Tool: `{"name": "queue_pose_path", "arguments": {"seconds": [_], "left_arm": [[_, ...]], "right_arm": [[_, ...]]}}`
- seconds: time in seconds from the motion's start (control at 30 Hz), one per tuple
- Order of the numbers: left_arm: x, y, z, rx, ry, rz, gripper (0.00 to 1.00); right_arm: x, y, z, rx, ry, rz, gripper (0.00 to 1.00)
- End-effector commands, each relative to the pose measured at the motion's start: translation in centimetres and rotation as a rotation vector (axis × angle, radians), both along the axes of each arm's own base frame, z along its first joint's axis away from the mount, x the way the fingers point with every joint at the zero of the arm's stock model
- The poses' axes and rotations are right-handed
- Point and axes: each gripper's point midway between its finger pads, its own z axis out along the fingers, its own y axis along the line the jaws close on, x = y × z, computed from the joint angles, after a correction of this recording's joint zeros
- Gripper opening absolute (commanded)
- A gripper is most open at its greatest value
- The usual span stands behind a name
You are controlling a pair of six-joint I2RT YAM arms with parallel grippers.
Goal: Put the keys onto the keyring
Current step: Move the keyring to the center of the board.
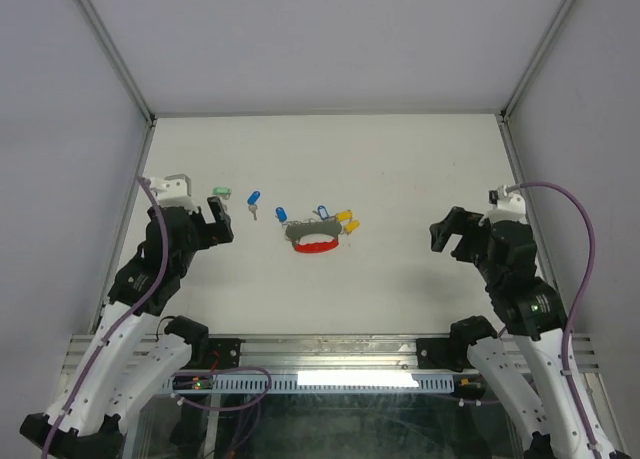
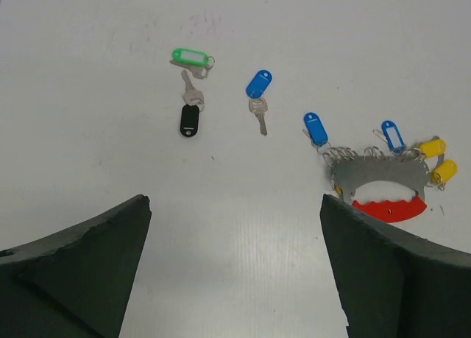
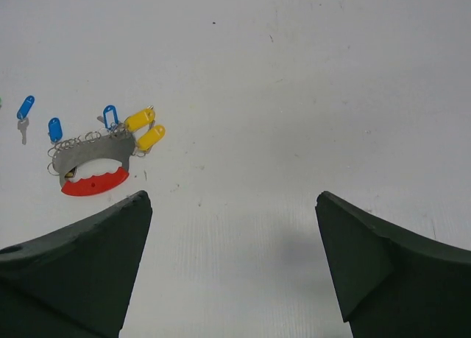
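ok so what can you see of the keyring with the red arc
The keyring is a flat grey crescent, metal by its look, with a scalloped red plastic arc across its hollow side and small wire rings along the outer edge. Two yellow tags and a blue-framed tag sit at those rings. It lies flat on the white table, about midway between the arms, otherwise untouched.

Keyring (image 2: 379, 177) — grey plate, red arc, wire loops — lies flat. Yellow-capped keys (image 2: 431, 148) at its right end, blue-capped key (image 2: 316, 128) at its left; green key (image 2: 191, 57), black key (image 2: 190, 120), second blue key (image 2: 258, 85) loose, farther left.
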Motion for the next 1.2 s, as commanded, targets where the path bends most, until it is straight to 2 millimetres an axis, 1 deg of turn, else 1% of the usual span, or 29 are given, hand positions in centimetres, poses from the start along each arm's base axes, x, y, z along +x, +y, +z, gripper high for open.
{"name": "queue_pose_path", "arguments": {"seconds": [0.0, 0.17, 0.27, 0.4, 0.53, 0.7, 0.8, 0.9, 0.93, 0.97, 1.07, 1.17], "left_arm": [[1.2, -1.1, 1.0, -0.024, 0.013, -0.001, 0.98], [2.3, -2.1, 0.1, -0.023, 0.069, -0.005, 0.99], [2.8, -2.6, -0.1, -0.027, 0.085, -0.007, 0.99], [3.7, -3.9, -0.4, -0.042, 0.106, -0.041, 0.99], [5.3, -6.3, -1.3, -0.063, 0.153, -0.113, 0.98], [7.7, -10.2, -3.1, -0.082, 0.189, -0.204, 0.99], [8.5, -13.1, -5.0, -0.062, 0.234, -0.256, 0.97], [8.6, -16.0, -7.6, -0.022, 0.290, -0.295, 0.95], [8.5, -16.8, -8.1, -0.015, 0.301, -0.303, 0.94], [8.5, -17.5, -9.5, 0.002, 0.334, -0.306, 0.93], [8.3, -18.9, -12.1, 0.038, 0.380, -0.296, 0.92], [8.4, -19.1, -14.3, 0.082, 0.413, -0.263, 0.92]], "right_arm": [[1.1, 0.4, 0.6, 0.045, 0.010, -0.017, 0.97], [1.6, 0.2, -0.7, 0.043, 0.088, -0.046, 0.99], [1.8, 0.0, -1.2, 0.050, 0.119, -0.073, 0.99], [2.0, -0.1, -1.8, 0.057, 0.156, -0.096, 0.99], [2.1, 0.3, -2.1, 0.065, 0.183, -0.079, 0.99], [1.9, 1.8, -2.7, 0.088, 0.220, 0.010, 0.99], [1.7, 2.6, -2.8, 0.110, 0.229, 0.055, 0.98], [1.6, 3.5, -2.8, 0.133, 0.233, 0.099, 0.97], [1.6, 3.8, -3.0, 0.140, 0.236, 0.112, 0.97], [1.6, 4.0, -3.1, 0.145, 0.240, 0.125, 0.97], [1.6, 4.5, -3.3, 0.154, 0.242, 0.158, 0.96], [1.5, 5.1, -3.2, 0.164, 0.236, 0.194, 0.96]]}}
